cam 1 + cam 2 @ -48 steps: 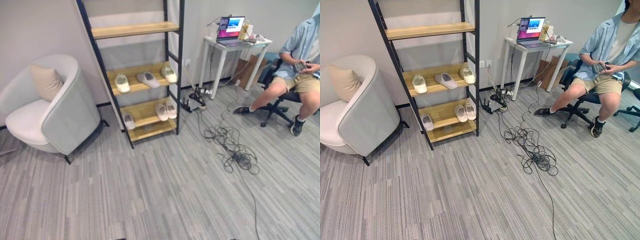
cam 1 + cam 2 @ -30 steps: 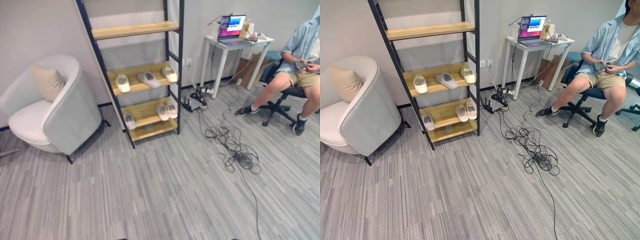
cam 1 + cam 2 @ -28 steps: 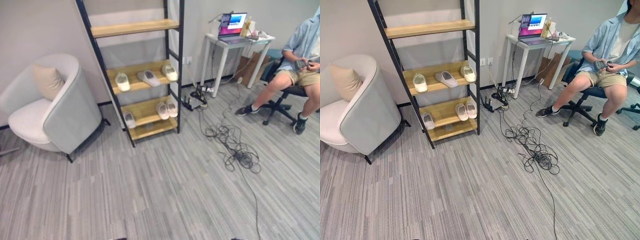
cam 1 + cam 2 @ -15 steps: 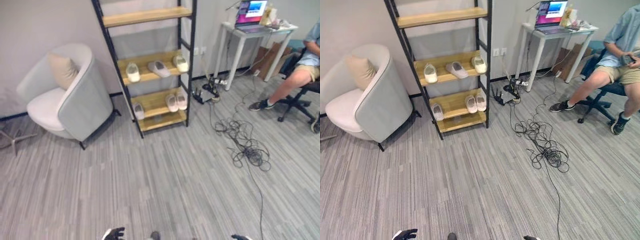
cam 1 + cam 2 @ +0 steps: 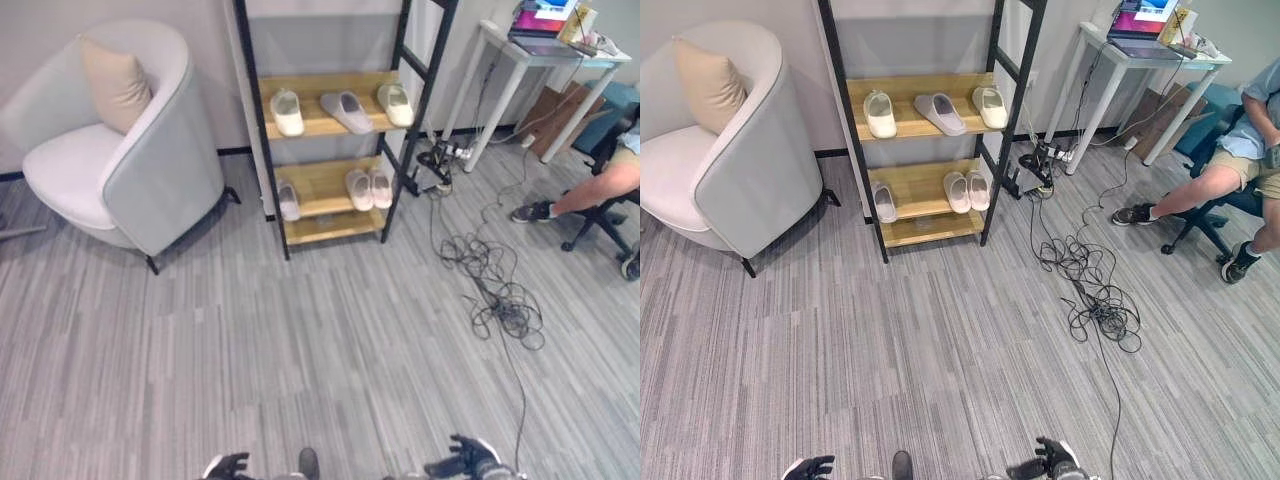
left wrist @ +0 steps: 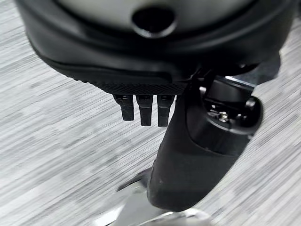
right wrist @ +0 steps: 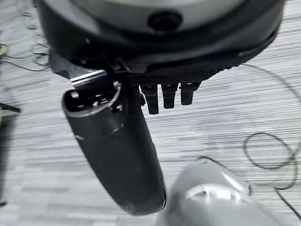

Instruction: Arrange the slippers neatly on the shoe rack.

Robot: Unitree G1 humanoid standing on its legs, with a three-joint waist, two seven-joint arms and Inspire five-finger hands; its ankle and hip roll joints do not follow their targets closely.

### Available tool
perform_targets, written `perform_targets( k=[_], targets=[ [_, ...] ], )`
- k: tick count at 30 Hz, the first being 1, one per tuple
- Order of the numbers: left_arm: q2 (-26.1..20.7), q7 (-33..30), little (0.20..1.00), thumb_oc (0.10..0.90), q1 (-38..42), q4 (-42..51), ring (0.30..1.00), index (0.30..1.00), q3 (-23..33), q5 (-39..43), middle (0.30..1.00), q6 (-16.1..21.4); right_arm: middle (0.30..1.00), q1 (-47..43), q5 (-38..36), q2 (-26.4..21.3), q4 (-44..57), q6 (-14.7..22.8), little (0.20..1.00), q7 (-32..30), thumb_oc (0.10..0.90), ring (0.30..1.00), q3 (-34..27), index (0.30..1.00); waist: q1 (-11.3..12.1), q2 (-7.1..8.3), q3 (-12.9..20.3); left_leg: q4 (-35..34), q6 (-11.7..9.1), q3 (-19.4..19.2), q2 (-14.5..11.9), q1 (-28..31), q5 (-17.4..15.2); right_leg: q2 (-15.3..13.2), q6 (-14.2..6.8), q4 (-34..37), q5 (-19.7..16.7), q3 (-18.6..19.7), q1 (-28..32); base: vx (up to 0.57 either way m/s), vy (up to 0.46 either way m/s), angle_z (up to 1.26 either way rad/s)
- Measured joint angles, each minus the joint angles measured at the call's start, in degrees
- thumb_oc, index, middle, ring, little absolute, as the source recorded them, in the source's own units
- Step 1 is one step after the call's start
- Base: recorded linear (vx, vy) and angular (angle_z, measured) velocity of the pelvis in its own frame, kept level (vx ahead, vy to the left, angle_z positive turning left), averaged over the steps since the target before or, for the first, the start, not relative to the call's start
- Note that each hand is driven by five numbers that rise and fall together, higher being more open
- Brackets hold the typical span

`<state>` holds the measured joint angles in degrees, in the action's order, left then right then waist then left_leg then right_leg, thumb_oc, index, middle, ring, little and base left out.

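Slippers: you see three on the upper wooden shelf [image 5: 880, 112] and three on the lower one [image 5: 957, 191] of the shoe rack [image 5: 836, 80].
Left hand [image 6: 143, 109]: fingers straight, holding nothing.
Right hand [image 7: 168, 96]: fingers straight, also empty.
Armchair [image 5: 740, 170]: just beside the rack.

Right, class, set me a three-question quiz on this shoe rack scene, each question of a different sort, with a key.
1. True or false: the grey slipper lies between two cream slippers on the upper occupied shelf.
2. How many slippers lie on the lower shelf?
3. What stands left of the shoe rack? A. armchair B. white desk C. seated person

Key
1. True: cream slippers and flank it.
2. Three: one alone, a pair together.
3. A, the armchair.
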<state>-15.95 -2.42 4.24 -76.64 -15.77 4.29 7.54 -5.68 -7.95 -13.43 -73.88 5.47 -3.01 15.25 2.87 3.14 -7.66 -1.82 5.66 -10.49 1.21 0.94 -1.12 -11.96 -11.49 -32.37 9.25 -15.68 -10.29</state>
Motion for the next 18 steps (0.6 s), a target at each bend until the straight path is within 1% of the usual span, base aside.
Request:
perform_targets(
  k=[1,2,3,4,5,6,7,8,9,10,11,12,13,14,15,16,17,18],
  targets=[
    [0.01,0.25,0.9,0.8,0.15,0.06,0.9,0.9,-0.05,0.0,0.9,0.0,0.9,-0.06,-0.01,0.54,0.14,0.54,0.9,0.04,0.8,0.9,0.07,0.9,-0.72,-0.23,-0.13,-0.35,-0.42,0.64,-0.07,0.92,0.48,0.86,1.36,1.46,0.9,0.11,-0.4,0.18,-0.057,0.4],
    [0.67,0.27,0.9,0.8,-0.03,0.06,0.9,0.9,-0.33,-0.01,0.9,0.02,0.9,-0.02,-0.01,0.65,1.17,0.6,0.9,0.03,0.8,0.9,0.17,0.9,-1.24,-0.46,-0.22,-0.7,-0.46,0.92,0.01,1.75,0.5,1.24,1.77,4.14,0.69,-0.92,-1.06,0.18,-0.055,0.36],
    [1.05,0.29,0.9,0.8,0.17,0.07,0.9,0.9,-0.36,-0.01,0.9,0.05,0.9,-0.07,-0.02,0.66,1.66,0.61,0.9,0.03,0.8,0.9,0.27,0.9,-1.19,-0.6,-0.3,-0.93,-0.59,1.03,0.01,2.28,0.34,1.54,2.64,6.5,0.06,-1.68,-1.54,0.45,-0.146,0.27],
    [1.47,0.37,0.9,0.8,0.55,0.08,0.9,0.9,-0.41,0.0,0.9,0.05,0.9,-0.16,-0.04,0.8,1.9,0.73,0.9,0.03,0.8,0.9,0.3,0.9,-1.48,-0.6,-0.47,-0.79,-0.6,1.63,-0.03,2.87,-0.46,1.67,3.7,9.6,-1.38,-2.26,-2.34,0.52,-0.174,0.09],
    [1.91,0.42,0.9,0.8,1.11,-0.6,0.9,0.9,-0.13,0.03,0.9,0.02,0.9,-0.38,-0.13,0.69,2.86,0.61,0.9,0.19,0.8,0.9,-0.07,0.9,-1.76,-0.9,-0.59,-0.45,-0.88,2.62,-0.15,2.97,-1.97,2.3,4.53,11.33,-1.61,-1.01,-4.26,0.65,-0.218,0.23],
    [2.12,0.45,0.9,0.8,1.29,-1.16,0.9,0.9,0.34,0.02,0.9,-0.08,0.9,-0.58,-0.21,0.67,3.4,0.63,0.9,0.27,0.8,0.9,-0.1,0.9,-2.95,-1.12,-0.7,-0.29,-1.39,3.26,-0.44,3.34,-1.68,2.6,4.77,14.59,-2.68,-0.45,-4.37,0.37,-0.126,0.35],
    [2.63,0.48,0.9,0.8,1.16,-1.65,0.9,0.9,0.21,0.02,0.9,0.03,0.9,-0.86,-0.71,0.83,4.11,0.67,0.9,0.46,0.8,0.9,-0.13,0.9,-4.39,-1.08,-0.61,-0.8,-2.15,3.99,-0.38,4.47,-2.47,2.57,3.99,19.64,-6.4,0.87,-5.07,0.22,-0.073,0.42],
    [2.71,0.5,0.9,0.8,0.99,-1.71,0.9,0.9,0.19,0.02,0.9,0.02,0.9,-0.83,-0.84,1.01,4.37,0.66,0.9,0.55,0.8,0.9,-0.1,0.9,-4.56,-0.96,-0.65,-0.84,-2.46,4.16,-0.32,5.18,-2.54,2.51,3.99,21.53,-7.86,1.08,-5.2,0.3,-0.134,0.33],
    [2.88,0.51,0.9,0.8,0.56,-1.7,0.9,0.9,0.13,0.02,0.9,0.04,0.9,-0.46,-1.28,1.38,4.48,0.66,0.9,0.57,0.8,0.9,-0.11,0.9,-4.61,-0.44,-0.54,-1.64,-3.36,4.6,-0.29,7.34,-3.35,2.01,4.26,24.28,-11.15,1.02,-5.13,0.35,-0.162,0.25],
    [2.96,0.64,0.9,0.8,0.23,-1.61,0.9,0.9,0.02,-0.02,0.9,0.08,0.9,0.16,-1.28,1.65,4.44,0.66,0.9,0.6,0.8,0.9,-0.12,0.9,-4.58,0.23,-0.22,-1.71,-4.35,5.37,-0.39,8.96,-4.7,1.73,4.88,24.53,-13.51,0.98,-4.78,0.35,-0.164,0.27],
    [2.81,0.46,0.9,0.8,-0.12,-1.61,0.9,0.9,0.04,0.0,0.9,0.09,0.9,0.52,-1.29,1.75,4.37,0.66,0.9,0.7,0.8,0.9,-0.12,0.9,-4.56,0.13,-0.15,-1.51,-5.29,5.96,-0.9,9.9,-5.42,2.18,6.22,24.1,-15.44,1.09,-3.9,0.31,-0.167,0.36],
    [3.51,0.53,0.9,0.8,-0.87,-1.6,0.9,0.9,0.1,0.03,0.9,0.1,0.9,0.98,-1.24,1.4,4.29,0.55,0.9,0.88,0.8,0.9,-0.19,0.9,-4.56,-1.67,0.48,-1.22,-6.28,6.97,-3.29,11.36,-6.28,4.17,8.75,24.39,-15.33,-0.07,-1.91,0.17,-0.113,0.29],
    [4.01,0.6,0.9,0.8,-1.08,-1.59,0.9,0.9,0.03,0.01,0.9,0.1,0.9,0.98,-1.2,0.96,4.12,0.49,0.9,1.0,0.8,0.9,-0.23,0.9,-4.54,-2.62,1.01,-0.44,-6.56,7.36,-4.75,11.32,-6.35,5.5,9.44,24.92,-14.37,-0.94,-1.02,0.24,-0.185,0.28],
    [4.05,0.74,0.9,0.8,-1.38,-1.71,0.9,0.9,0.03,0.0,0.9,0.13,0.9,0.85,-1.21,0.85,3.88,0.41,0.9,1.18,0.8,0.9,-0.26,0.9,-4.39,-2.81,1.11,1.08,-7.02,7.8,-5.62,10.97,-6.18,6.19,9.65,25.71,-14.02,-1.69,0.01,0.13,-0.152,0.23],
    [4.03,0.66,0.9,0.8,-1.27,-1.64,0.9,0.9,0.14,0.01,0.9,0.13,0.9,1.02,-1.23,0.91,3.85,0.33,0.9,1.32,0.8,0.9,-0.16,0.9,-4.42,-2.64,1.13,4.41,-8.32,8.04,-6.53,9.98,-6.02,7.07,10.61,27.05,-14.55,-2.45,1.99,0.18,-0.231,0.22],
    [3.76,0.58,0.9,0.8,-1.09,-1.68,0.9,0.9,0.22,0.08,0.9,0.16,0.9,1.16,-1.24,1.11,4.13,0.34,0.9,1.44,0.8,0.9,-0.15,0.9,-4.48,-2.01,1.41,9.63,-10.16,8.0,-7.46,8.61,-5.66,8.17,10.92,29.37,-13.89,-3.09,4.56,0.17,-0.268,0.21],
    [3.63,0.59,0.9,0.8,-0.62,-1.66,0.9,0.9,0.24,0.22,0.9,0.17,0.9,1.54,-1.26,1.31,4.26,0.41,0.9,1.49,0.8,0.9,0.02,0.9,-4.39,-1.23,1.72,14.94,-11.08,7.93,-7.67,6.1,-5.88,8.32,11.49,30.83,-13.68,-3.43,5.78,0.11,-0.194,0.08],
    [3.29,0.5,0.9,0.8,-0.11,-1.26,0.9,0.9,0.42,1.64,0.9,0.43,0.9,1.58,-1.32,1.34,4.04,0.37,0.9,1.44,0.8,0.9,0.64,0.9,-3.83,-0.09,2.11,25.43,-13.89,8.1,-8.13,1.11,-4.26,9.26,13.03,32.65,-13.01,-3.33,7.37,0.12,-0.159,-0.03]
  ],
)
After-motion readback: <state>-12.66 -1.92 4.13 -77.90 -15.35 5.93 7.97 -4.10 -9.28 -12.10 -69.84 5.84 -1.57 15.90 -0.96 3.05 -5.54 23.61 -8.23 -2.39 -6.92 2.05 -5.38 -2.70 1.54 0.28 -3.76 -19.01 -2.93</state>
